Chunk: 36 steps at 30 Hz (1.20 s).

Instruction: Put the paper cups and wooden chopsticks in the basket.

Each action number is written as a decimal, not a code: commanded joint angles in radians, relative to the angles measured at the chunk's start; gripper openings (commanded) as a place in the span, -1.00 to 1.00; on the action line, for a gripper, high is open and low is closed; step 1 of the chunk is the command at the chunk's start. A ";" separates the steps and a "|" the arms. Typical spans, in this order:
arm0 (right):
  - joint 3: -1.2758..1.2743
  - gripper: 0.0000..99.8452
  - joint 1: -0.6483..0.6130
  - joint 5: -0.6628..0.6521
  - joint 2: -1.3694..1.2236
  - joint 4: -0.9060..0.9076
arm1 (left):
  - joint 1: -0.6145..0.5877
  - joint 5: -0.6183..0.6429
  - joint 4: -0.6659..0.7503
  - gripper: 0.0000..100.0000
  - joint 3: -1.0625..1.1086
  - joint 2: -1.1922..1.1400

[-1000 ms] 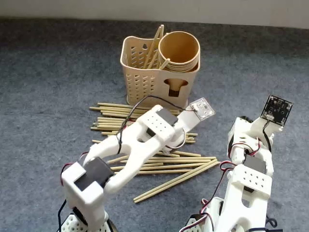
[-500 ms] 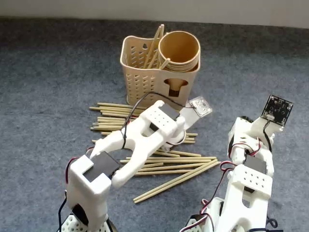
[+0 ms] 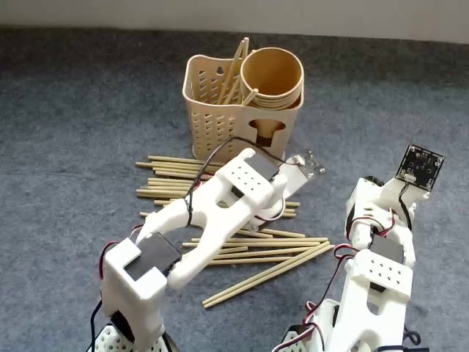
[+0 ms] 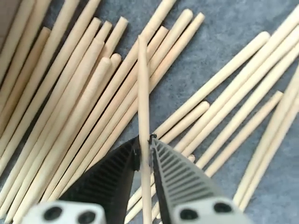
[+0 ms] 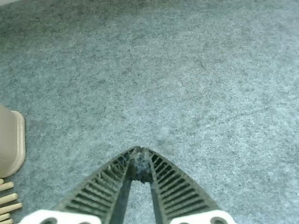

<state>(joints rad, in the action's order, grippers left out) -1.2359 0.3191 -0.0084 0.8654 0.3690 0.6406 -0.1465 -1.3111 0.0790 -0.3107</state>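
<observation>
A beige perforated basket (image 3: 220, 110) stands at the back, holding stacked paper cups (image 3: 272, 73) and a few wooden chopsticks (image 3: 236, 66). Many more chopsticks (image 3: 172, 180) lie scattered on the grey carpet in front of it. My left arm (image 3: 242, 194) hangs low over this pile. Its gripper (image 4: 145, 144) is shut on one chopstick (image 4: 143, 84), which runs straight out between the fingertips above the others (image 4: 70, 102). To the right, my right arm (image 3: 381, 220) is folded back; its gripper (image 5: 138, 170) is shut on nothing over bare carpet.
Grey carpet (image 3: 80, 110) covers the whole table, with open room left of the basket and at the far right. The basket's bottom corner (image 5: 10, 140) and a few chopstick ends (image 5: 7, 198) sit at the edge of the right wrist view.
My left arm has shifted slightly toward the basket and its wrist has rolled over the pile. The right arm has kept still.
</observation>
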 commanded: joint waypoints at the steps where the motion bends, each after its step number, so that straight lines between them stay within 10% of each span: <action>1: 0.007 -0.97 -0.008 -0.014 0.010 -0.028 | 0.016 -0.009 -0.021 -0.99 0.030 0.197; 21: 0.007 -0.97 -0.013 -0.014 0.010 -0.028 | -0.079 -0.009 0.068 -0.99 0.208 0.826; 36: 0.007 -0.97 -0.013 -0.014 0.010 -0.028 | -0.188 -0.003 0.436 -0.99 0.206 1.150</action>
<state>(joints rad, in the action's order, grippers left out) -1.2359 0.3191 -0.0084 0.8654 0.3690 0.4918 -0.1511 -1.0042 0.2984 0.7710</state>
